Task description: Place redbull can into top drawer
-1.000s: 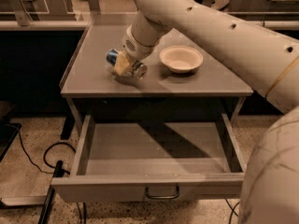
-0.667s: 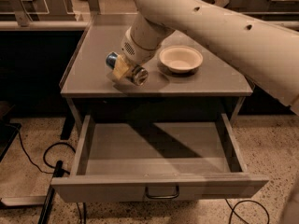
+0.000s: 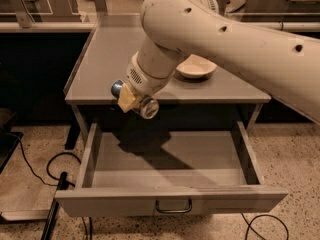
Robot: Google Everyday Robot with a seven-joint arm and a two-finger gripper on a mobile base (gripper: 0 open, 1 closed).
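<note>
Arm (image 3: 225,39): reaches in from the upper right and bends down toward the near left corner of the table (image 3: 105,59).

Gripper (image 3: 131,98): sits at the table's near edge, left of centre, above the far left part of the drawer's opening. It is closed on the can, with one yellowish finger (image 3: 126,99) laid across the can's middle.

Can (image 3: 148,107): held clear of the table and the drawer, lying roughly level. Its blue end points left and away; its shiny silver end points right and toward the near side. It touches nothing except the gripper.

Drawer (image 3: 110,202): pulled fully out toward the near side. The grey floor inside is visible, with the arm's shadow falling on its far left area. The flat front panel carries a small metal handle (image 3: 173,207) at its centre.

Bowl (image 3: 196,67): white, upright, on the right half of the table, partly hidden behind the arm, well apart from the can.

Floor (image 3: 30,149): speckled, with dark cables (image 3: 52,166) at the left of the drawer.
</note>
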